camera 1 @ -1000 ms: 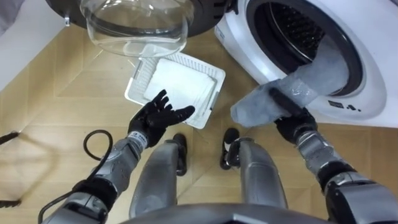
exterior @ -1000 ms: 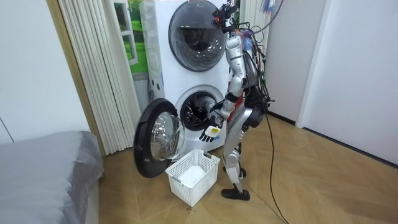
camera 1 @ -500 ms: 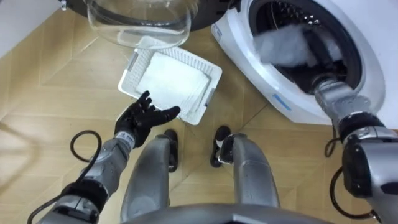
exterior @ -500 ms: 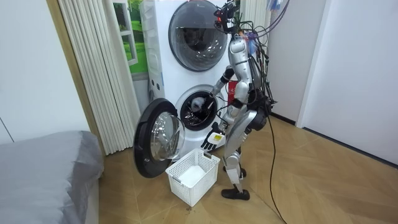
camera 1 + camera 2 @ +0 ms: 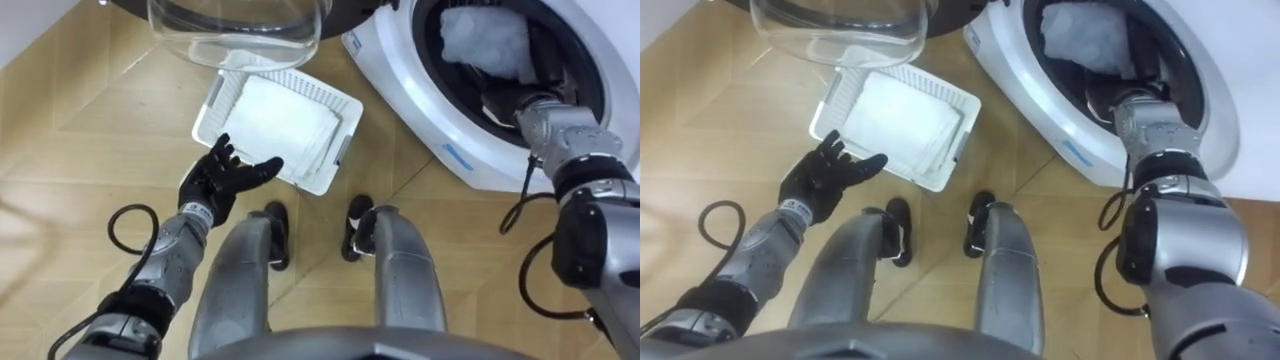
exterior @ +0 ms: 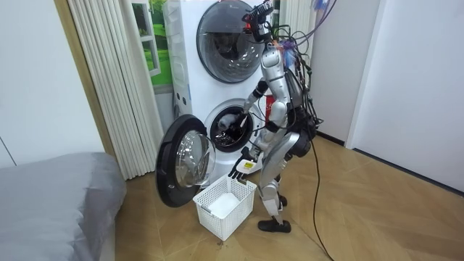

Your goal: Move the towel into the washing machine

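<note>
Right hand (image 5: pixel 510 100) sits in the washing machine (image 5: pixel 395 70), grip untellable, towel (image 5: pixel 487 40) just beyond. Left hand (image 5: pixel 222 178) spread beside basket (image 5: pixel 207 113).

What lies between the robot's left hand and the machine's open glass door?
The white laundry basket, a folded white cloth in it, seen in the left eye view.

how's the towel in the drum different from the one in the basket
Pose: the towel in the drum is bunched into a lump, while the towel in the basket lies folded flat.
Place: the towel in the drum sits inside the open washing machine; the towel in the basket rests in the white basket on the floor in front of it.
Both are pale, whitish cloth.
</note>
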Controlling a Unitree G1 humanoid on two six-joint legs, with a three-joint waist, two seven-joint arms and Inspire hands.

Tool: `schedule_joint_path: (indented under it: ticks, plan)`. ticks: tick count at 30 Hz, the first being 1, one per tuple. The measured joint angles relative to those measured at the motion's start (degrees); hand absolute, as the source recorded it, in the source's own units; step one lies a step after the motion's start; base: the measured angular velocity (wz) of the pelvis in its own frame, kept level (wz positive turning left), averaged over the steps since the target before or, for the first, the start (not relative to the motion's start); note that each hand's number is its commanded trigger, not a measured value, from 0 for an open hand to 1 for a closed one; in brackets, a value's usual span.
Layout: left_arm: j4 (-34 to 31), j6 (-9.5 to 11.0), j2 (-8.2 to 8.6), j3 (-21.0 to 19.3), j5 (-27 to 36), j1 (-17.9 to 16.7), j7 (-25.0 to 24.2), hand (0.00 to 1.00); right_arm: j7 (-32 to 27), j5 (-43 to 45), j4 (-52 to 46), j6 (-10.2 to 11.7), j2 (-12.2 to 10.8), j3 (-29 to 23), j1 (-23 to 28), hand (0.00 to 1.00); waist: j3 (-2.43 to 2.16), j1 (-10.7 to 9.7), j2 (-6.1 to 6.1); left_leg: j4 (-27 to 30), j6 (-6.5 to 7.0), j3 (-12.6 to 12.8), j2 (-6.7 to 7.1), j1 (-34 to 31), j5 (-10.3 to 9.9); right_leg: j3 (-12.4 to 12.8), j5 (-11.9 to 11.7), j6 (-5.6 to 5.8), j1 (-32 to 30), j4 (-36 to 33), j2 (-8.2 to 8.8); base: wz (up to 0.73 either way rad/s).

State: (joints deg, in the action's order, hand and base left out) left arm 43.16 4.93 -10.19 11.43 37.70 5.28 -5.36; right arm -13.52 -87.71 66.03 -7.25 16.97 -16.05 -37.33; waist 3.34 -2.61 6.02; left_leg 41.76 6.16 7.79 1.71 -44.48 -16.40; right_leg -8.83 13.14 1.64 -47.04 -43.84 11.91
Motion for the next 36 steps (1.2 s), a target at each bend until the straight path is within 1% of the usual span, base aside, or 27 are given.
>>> schedule_joint_path:
  ticks: [2,5,7,9,10,11,16,19,23,26,27,29,30,31,32,33,34,35,36]
  plan:
    - [-0.52,0.08,-0.04,-0.13,-1.23,0.19,0.04,0.0,-1.51,0.0,-0.09,0.51,0.07,-1.08,-0.01,0.0,-0.01,0.1,-0.02,0.0,0.18,0.1,0.0,0.01,-0.09,-0.02,-0.06,0.11,0.08,0.09,0.03,0.0]
    - [-0.51,0.1,-0.03,-0.11,-1.61,0.35,0.1,0.0,-3.91,-0.88,-0.83,2.64,0.15,-1.86,0.0,0.0,-0.07,0.13,-0.23,-0.01,0.24,0.26,-0.04,0.16,-0.13,-0.03,-0.07,0.14,0.2,0.1,0.05,0.0]
    - [-0.5,0.1,0.16,0.05,-1.79,0.7,0.14,0.0,-5.65,-0.9,-0.92,4.62,0.59,-1.91,0.04,0.0,-0.09,0.3,-0.77,-0.01,0.25,0.49,-0.15,0.39,-0.13,-0.05,-0.07,0.14,0.42,0.11,0.04,0.0]
    - [-0.49,0.09,0.21,0.08,-1.78,1.07,0.14,0.0,-6.56,-0.96,-0.92,5.15,0.72,-1.91,0.19,0.0,-0.06,0.74,-1.14,-0.25,0.25,0.8,-0.25,0.93,-0.12,0.04,-0.07,0.14,0.85,0.19,0.03,-0.02]
    - [-0.49,0.07,0.19,0.06,-1.78,1.01,0.13,0.0,-7.16,-1.5,-0.91,5.88,0.73,-1.94,0.56,0.0,-0.13,0.94,-1.51,-0.48,0.25,0.82,-0.25,1.61,-0.13,0.06,-0.07,0.14,1.47,0.24,0.05,0.0]
    - [-0.47,0.07,0.16,0.02,-1.78,1.01,0.13,0.0,-7.34,-1.91,-0.91,6.21,0.75,-1.94,0.7,0.0,-0.1,1.02,-1.67,-0.63,0.25,0.84,-0.24,2.04,-0.13,0.06,-0.07,0.14,1.84,0.29,0.08,0.0]
    - [0.64,0.07,0.37,-0.21,-2.36,0.99,-0.33,0.0,-9.01,-4.01,0.21,6.47,0.75,-2.22,1.34,0.0,-0.04,1.68,-3.0,-2.84,0.28,1.2,-0.07,7.03,0.02,0.0,0.06,0.36,6.45,2.12,0.1,0.0]
    - [1.01,-0.05,0.64,-0.66,-2.38,0.31,-0.37,0.0,-9.82,-4.37,0.63,6.56,0.73,-2.24,2.11,0.0,-0.07,1.71,-3.14,-3.94,0.19,1.34,-0.09,8.76,0.12,-0.43,0.06,0.41,8.29,3.36,0.02,0.01]
    - [2.21,-0.11,0.6,-0.68,-3.64,0.11,-1.12,0.0,-9.77,-4.54,0.75,7.44,0.71,-2.26,3.24,0.0,-0.08,1.72,-3.17,-4.89,0.24,1.23,-0.15,9.93,0.16,-0.89,-0.04,0.68,9.89,4.33,-0.05,0.02]
    - [2.93,-0.21,0.67,-0.77,-4.38,0.0,-1.3,0.0,-8.52,-3.26,0.34,8.36,0.3,-2.26,5.84,0.0,-0.24,1.79,-3.48,-6.44,0.25,1.09,-0.29,11.78,0.16,-1.69,-0.27,1.11,12.27,6.46,-0.32,0.05]
    - [3.57,-0.21,0.67,-0.78,-4.95,-0.14,-1.49,0.0,-7.72,-2.0,0.34,8.77,0.12,-2.26,6.94,0.0,-0.33,1.86,-3.63,-7.31,0.26,1.09,-0.42,12.83,0.17,-1.69,-0.52,1.3,13.48,7.58,-0.69,-0.04]
    - [5.18,-0.24,0.73,-0.57,-5.38,-0.88,-1.61,0.0,-6.64,-0.09,0.28,9.11,-0.18,-2.21,9.37,0.0,-0.7,1.92,-4.28,-8.61,0.23,0.99,-0.79,15.06,0.17,-2.19,-0.92,1.45,16.27,9.96,-1.32,-0.04]
    - [5.37,-0.24,0.67,-0.53,-5.82,-2.0,-1.7,0.0,-5.82,0.8,0.27,10.15,-0.61,-2.19,11.36,0.0,-1.07,2.04,-4.78,-9.83,0.2,0.99,-1.04,16.66,0.15,-2.25,-1.23,1.57,18.16,11.76,-1.91,-0.06]
    - [5.93,-0.22,0.68,-0.52,-5.81,-2.77,-2.0,0.0,-5.24,2.87,0.31,11.66,-1.01,-1.88,13.3,0.0,-1.38,2.19,-5.23,-11.38,0.0,1.03,-1.08,18.21,0.27,-2.19,-1.65,1.74,19.75,13.56,-2.33,-0.07]
    - [6.38,-0.21,0.69,-0.42,-5.86,-3.08,-2.1,0.0,-4.91,4.51,0.31,12.28,-1.06,-1.41,14.45,0.0,-1.54,2.17,-5.48,-12.17,-0.07,1.04,-1.06,19.04,0.34,-2.3,-1.82,1.83,20.6,14.4,-2.44,-0.1]
    - [6.91,-0.2,0.67,-0.49,-6.32,-4.03,-2.12,0.0,-3.81,7.73,0.32,12.78,-1.14,-0.45,17.16,0.0,-1.66,2.2,-5.69,-13.84,-0.25,1.23,-1.01,21.13,0.59,-2.23,-2.1,1.94,22.53,15.98,-2.69,-0.11]
    - [6.97,-0.18,0.41,-0.54,-7.36,-5.36,-2.15,0.0,-2.17,9.82,0.02,12.78,-1.27,1.93,20.59,0.0,-1.84,2.21,-5.78,-15.4,-0.46,1.26,-1.06,23.4,0.71,-2.22,-2.2,1.95,24.66,17.49,-3.08,-0.11]
    - [6.99,-0.07,0.31,-0.62,-7.66,-6.04,-2.18,0.0,-1.44,11.69,-0.22,12.77,-1.49,3.14,22.32,0.0,-2.02,2.18,-5.81,-16.12,-0.57,1.26,-1.09,24.34,0.78,-2.24,-2.22,1.94,25.54,18.07,-3.25,-0.08]
    - [7.37,0.15,0.38,-1.13,-8.76,-6.98,-2.19,0.0,-0.04,17.56,-0.16,12.9,-1.8,5.05,24.94,0.0,-2.26,2.08,-5.87,-17.7,-0.89,1.28,-1.04,25.94,0.98,-2.22,-2.26,1.94,26.98,19.41,-3.51,-0.12]
